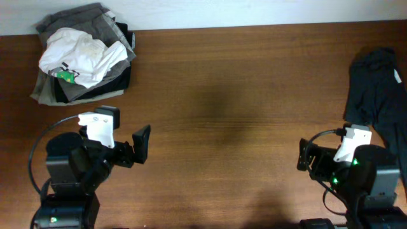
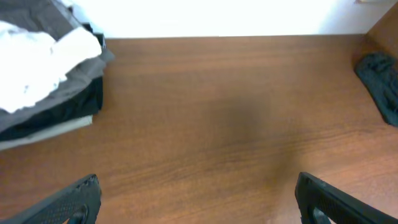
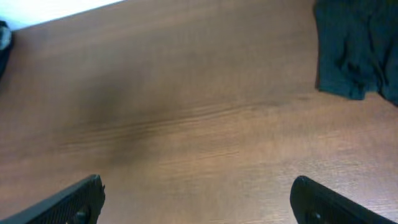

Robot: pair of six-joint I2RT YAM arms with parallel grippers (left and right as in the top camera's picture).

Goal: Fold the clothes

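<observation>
A: Overhead's looking straight down, covering the whole table [image 1: 241, 95].
B: Wrist cams are sitting low, facing forward across it, fingers [image 2: 62, 208] at frame bottom. Both are sharing the dark garment [image 3: 354, 50] with overhead.

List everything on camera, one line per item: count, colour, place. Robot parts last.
clothes pile: one heap, grey and black layers, far left corner of the table
white garment: one, white with a green print, crumpled on top of the pile
dark garment: one, black, crumpled at the table's right edge
table: one, brown wood, under everything
left pincer: one, black, open, holding nothing, near left
right pincer: one, black, open, holding nothing, near right
</observation>
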